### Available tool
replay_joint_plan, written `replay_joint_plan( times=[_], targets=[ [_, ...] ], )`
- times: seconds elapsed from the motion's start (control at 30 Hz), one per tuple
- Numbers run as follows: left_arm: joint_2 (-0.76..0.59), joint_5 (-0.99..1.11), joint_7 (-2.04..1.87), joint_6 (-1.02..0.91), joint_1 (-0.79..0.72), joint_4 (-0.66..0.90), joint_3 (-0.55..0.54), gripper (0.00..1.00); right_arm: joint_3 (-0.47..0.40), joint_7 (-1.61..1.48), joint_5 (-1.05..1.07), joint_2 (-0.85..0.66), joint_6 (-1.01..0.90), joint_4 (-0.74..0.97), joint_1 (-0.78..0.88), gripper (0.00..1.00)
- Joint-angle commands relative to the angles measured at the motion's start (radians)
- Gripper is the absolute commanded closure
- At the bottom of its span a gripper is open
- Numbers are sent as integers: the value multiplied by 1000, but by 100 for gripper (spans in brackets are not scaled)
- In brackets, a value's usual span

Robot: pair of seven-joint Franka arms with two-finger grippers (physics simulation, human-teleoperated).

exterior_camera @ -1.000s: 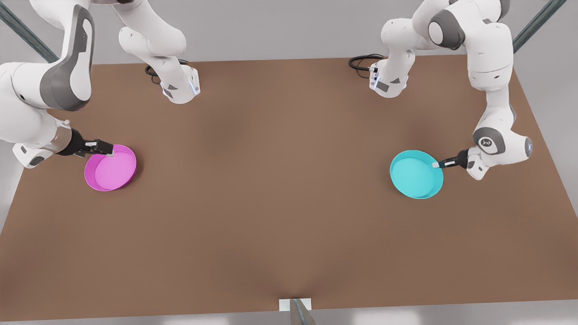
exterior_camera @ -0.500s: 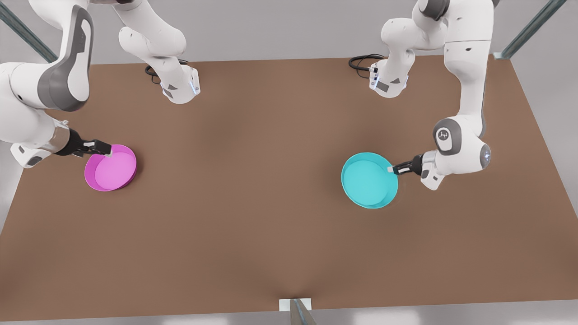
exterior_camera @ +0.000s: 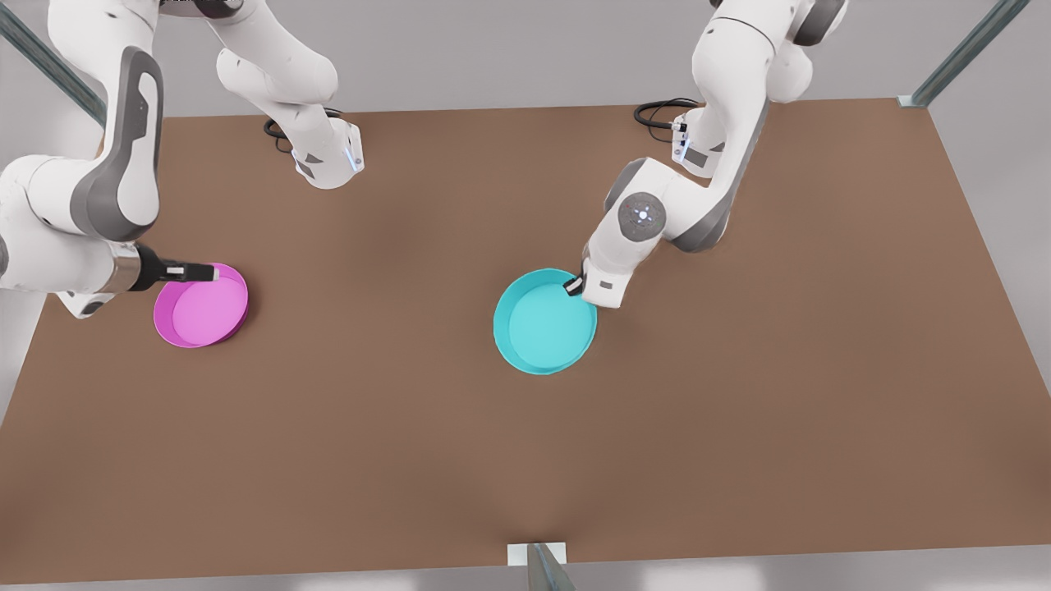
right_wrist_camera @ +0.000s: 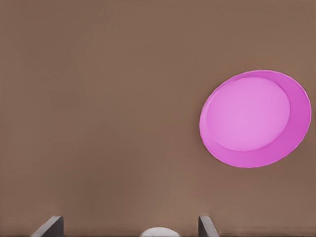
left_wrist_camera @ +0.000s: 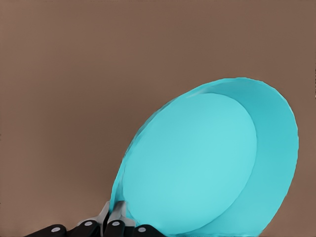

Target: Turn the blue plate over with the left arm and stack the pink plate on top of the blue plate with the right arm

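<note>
The blue plate is at the table's middle, hollow side up. My left gripper is shut on its rim on the side toward the front view's right. In the left wrist view the fingertips pinch the rim of the blue plate. The pink plate lies hollow side up at the front view's left. My right gripper hovers by its far rim. In the right wrist view the right gripper is open with nothing between its fingers, and the pink plate lies apart from it.
Both arm bases stand at the table's back edge, with black cables beside them. A small white bracket sits at the front edge. Bare brown tabletop stretches between and in front of the plates.
My left gripper has carried the blue plate from the front view's right to the table's middle. The right gripper has turned slightly by the pink plate, which has not moved.
</note>
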Motion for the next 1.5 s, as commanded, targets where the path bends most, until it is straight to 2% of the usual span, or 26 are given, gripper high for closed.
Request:
replay_joint_plan(
  times=[0.0, 0.1, 0.13, 0.2, 0.3, 0.4, 0.47, 0.57, 0.7, 0.77, 0.83, 0.93, 1.2, 1.37, 1.47],
  targets=[
    [2, 213, -18, -11, -7, 14, 0, 79, 0, -2, 1, 1, 17, -7, -18, 0],
    [18, 431, -173, -142, -106, 99, 2, 79, -6, -170, -7, 116, 119, -21, -174, 0],
    [31, 481, -178, -223, -131, 141, 2, 79, -20, -238, -17, 119, 212, -50, -210, 0],
    [42, 628, -259, -295, -220, 162, 3, 79, -100, -244, -37, 96, 417, -207, -216, 0],
    [43, 851, -287, -366, -310, 173, 3, 79, -126, -250, -36, 95, 674, -356, -272, 0],
    [186, 1174, -195, -553, -456, 279, 3, 79, -125, -554, 39, 116, 683, -344, -391, 0],
    [302, 1312, -42, -659, -516, 363, 5, 79, -125, -644, 82, 185, 692, -314, -426, 0],
    [449, 1636, 72, -808, -594, 373, 11, 79, -125, -649, 144, 260, 698, -284, -447, 0],
    [565, 1876, 164, -926, -650, 393, 32, 79, -125, -650, 167, 314, 728, -280, -449, 0],
    [597, 1894, 167, -929, -677, 396, 31, 79, -125, -649, 165, 320, 726, -281, -463, 0],
    [684, 1892, 154, -936, -700, 466, 29, 79, -125, -644, 167, 337, 728, -280, -467, 0],
    [738, 1894, 150, -953, -719, 471, 31, 79, -125, -640, 168, 372, 729, -229, -463, 0],
    [893, 1839, 155, -999, -762, 472, 20, 79, -117, -632, 170, 389, 764, -229, -431, 0],
    [919, 1777, 161, -999, -778, 475, 20, 79, -112, -634, 170, 402, 763, -231, -417, 0],
    [930, 1764, 163, -999, -786, 477, 18, 79, -103, -634, 170, 402, 766, -231, -417, 8]
  ],
)
